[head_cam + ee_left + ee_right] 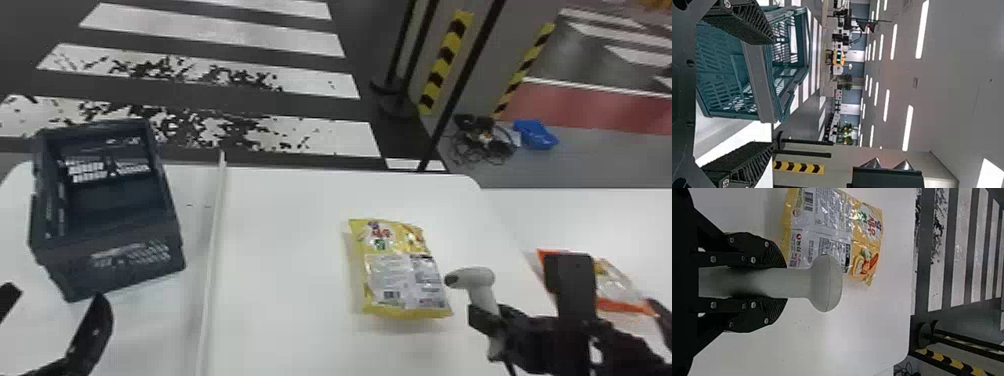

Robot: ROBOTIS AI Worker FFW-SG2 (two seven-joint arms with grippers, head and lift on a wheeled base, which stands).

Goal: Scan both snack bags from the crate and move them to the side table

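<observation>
My left gripper (55,320) stands open in front of the dark crate (112,265); in the left wrist view the crate (756,78) lies beyond the open left gripper (772,92), nothing between its fingers. My right gripper (492,325) is shut on the white scanner (477,280), whose head faces the yellow snack bag (405,275) lying flat on the table, label side up. In the right wrist view the right gripper (779,282) clasps the handle of the scanner (824,284), with the yellow bag (832,231) beside it. An orange-edged snack bag (615,290) lies on the side table, partly behind the right arm.
A raised white strip (214,250) runs across the white table (280,260) between crate and yellow bag. The side table (620,220) adjoins at the right. Black posts and striped barriers stand behind, near cables and a blue object (535,135) on the floor.
</observation>
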